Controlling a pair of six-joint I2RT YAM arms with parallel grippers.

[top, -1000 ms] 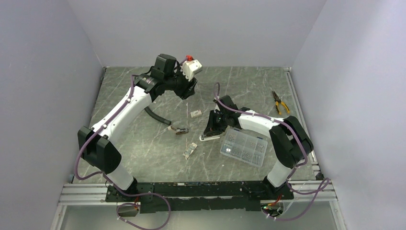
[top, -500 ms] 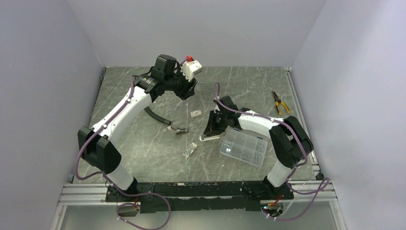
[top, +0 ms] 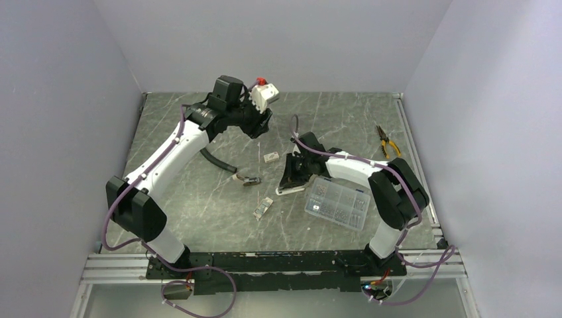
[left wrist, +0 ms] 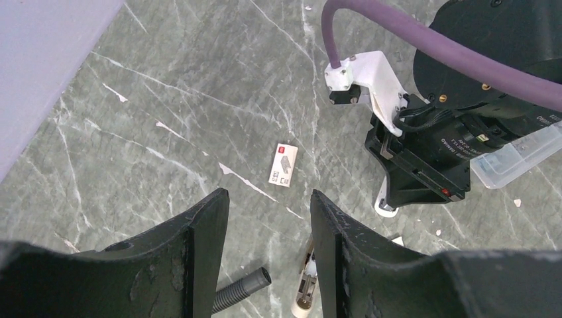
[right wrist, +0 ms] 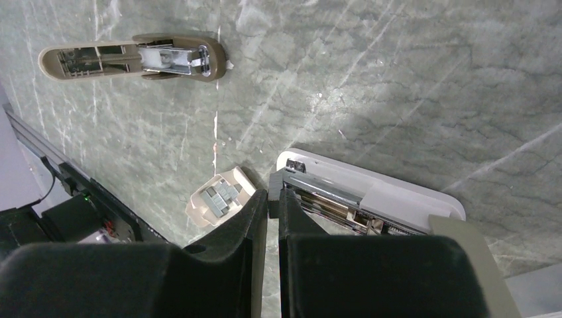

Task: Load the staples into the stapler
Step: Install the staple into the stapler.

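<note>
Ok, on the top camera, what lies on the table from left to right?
Black ribbed hose → olive-tan stapler piece → small white card → white-based stapler → clear plastic compartment box → yellow-handled pliers.

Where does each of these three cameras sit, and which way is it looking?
Top external: above and behind, looking down at the table; left arm and right arm show whole.
Left wrist: raised, facing down; open left gripper at bottom.
Right wrist: low over the table; shut right gripper by the stapler.
Top and left wrist share the small white box.
</note>
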